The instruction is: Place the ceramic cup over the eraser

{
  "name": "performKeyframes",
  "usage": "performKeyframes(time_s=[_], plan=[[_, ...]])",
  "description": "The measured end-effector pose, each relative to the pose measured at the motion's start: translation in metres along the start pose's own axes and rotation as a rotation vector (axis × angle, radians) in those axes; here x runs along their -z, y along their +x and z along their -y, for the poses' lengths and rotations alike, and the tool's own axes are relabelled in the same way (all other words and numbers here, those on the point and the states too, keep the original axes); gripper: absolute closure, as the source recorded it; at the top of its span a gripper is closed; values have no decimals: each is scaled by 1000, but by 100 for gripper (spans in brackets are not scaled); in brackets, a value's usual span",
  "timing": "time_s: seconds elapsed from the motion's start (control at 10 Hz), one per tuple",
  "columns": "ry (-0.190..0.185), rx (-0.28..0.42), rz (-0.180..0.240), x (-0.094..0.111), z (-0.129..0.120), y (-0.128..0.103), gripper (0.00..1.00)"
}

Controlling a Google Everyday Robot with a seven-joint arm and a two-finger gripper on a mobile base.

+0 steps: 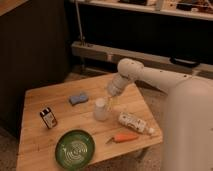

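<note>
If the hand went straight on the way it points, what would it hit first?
Likely the ceramic cup, just below the hand; depth is unclear, so it may meet the table beside it.

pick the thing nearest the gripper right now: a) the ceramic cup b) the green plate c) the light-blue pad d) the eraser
a: the gripper hangs just to the right of the ceramic cup, while the eraser, the green plate and the light-blue pad all lie farther off.
</note>
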Motion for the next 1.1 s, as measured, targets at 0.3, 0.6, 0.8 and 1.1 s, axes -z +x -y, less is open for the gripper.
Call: performKeyframes(time_s=[0.3,0.6,0.8,1.1], plan=[[-35,4,3,-17,0,-5,20],[-72,-6,7,-34,-1,-4,30],[-93,-22,18,-40,-2,1,50],[-102,-14,32,-39,-1,3,80]])
